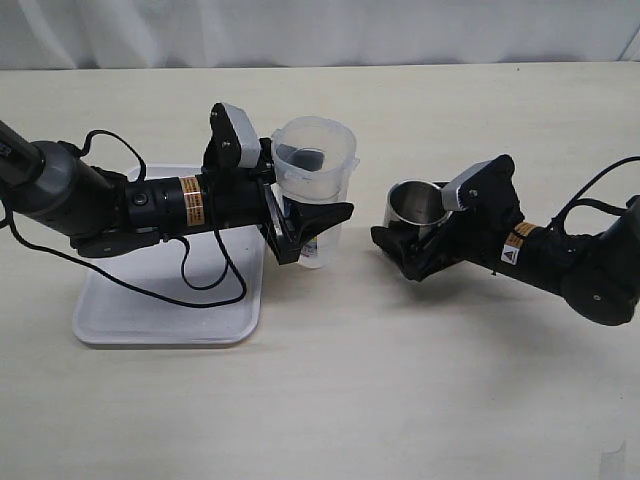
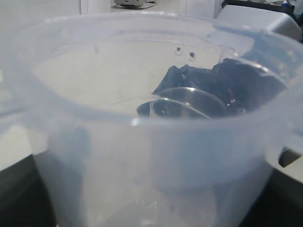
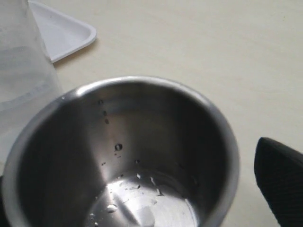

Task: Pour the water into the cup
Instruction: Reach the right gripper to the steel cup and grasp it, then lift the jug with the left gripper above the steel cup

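The steel cup (image 1: 415, 203) stands upright on the table right of centre. My right gripper (image 1: 413, 240) is open around it, one finger on each side low down. In the right wrist view the cup (image 3: 142, 142) fills the frame, with droplets on its wall and a thin wet film on its bottom, and one black finger (image 3: 280, 182) shows beside it. My left gripper (image 1: 315, 232) is shut on the clear plastic jug (image 1: 318, 165), held upright just left of the cup. The jug (image 2: 142, 156) fills the left wrist view and the fingers show at both lower corners.
A white tray (image 1: 150, 310) lies under my left arm at the left, and its corner shows in the right wrist view (image 3: 61, 28). The jug's wall (image 3: 23, 71) stands close beside the cup. The tabletop is pale wood, with a white backdrop behind.
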You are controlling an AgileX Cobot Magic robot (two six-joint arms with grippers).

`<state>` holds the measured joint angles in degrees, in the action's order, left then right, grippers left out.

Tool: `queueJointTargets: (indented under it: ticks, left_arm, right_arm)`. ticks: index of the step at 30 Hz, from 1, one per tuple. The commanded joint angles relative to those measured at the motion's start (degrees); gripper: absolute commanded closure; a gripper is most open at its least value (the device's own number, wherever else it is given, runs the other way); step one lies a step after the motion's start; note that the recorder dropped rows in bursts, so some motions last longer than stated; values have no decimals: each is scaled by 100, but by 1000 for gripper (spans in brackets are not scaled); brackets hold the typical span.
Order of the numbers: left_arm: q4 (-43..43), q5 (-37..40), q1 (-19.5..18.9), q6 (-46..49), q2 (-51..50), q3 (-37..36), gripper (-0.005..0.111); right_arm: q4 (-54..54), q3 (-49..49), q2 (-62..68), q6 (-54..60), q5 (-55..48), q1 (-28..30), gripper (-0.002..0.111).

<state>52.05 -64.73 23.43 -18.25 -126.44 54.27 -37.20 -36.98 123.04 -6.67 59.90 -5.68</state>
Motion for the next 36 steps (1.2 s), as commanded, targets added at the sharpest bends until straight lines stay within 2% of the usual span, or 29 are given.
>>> queueJointTargets:
  ticks: [1,4,10,13,14,15,24,33,36]
  left_arm:
    - [-27,-87,29,-9,-22,20,107]
    - [-27,-87,29,-9,-22,20,107]
    - [-27,-87,29,-9,-22,20,107]
    - [-27,-87,29,-9,-22,20,107]
    - [-27,-73,29,-9,-22,20,107]
    - [-27,-73,29,-9,-22,20,107]
    - [-46,209,29,-232,31,427,107]
    - [8,1629,29,-817,149,1484,107]
    - [245,1823,40,-955,149,1784,107]
  right_arm:
    - [36,-2,15,-16,91,22,8]
    - [36,-2,15,-16,91,22,24]
    - [36,-2,15,-16,91,22,62]
    - [36,-2,15,-16,91,22,87]
    - [36,-18,15,10,91,22,99]
    - [36,-32,15,10,91,22,104]
    - [14,-300,15,-29,104,22,104]
    - [-223,-302,-107,-116,188,22,104]
    - [-470,-417,-144,-442,132,22,104]
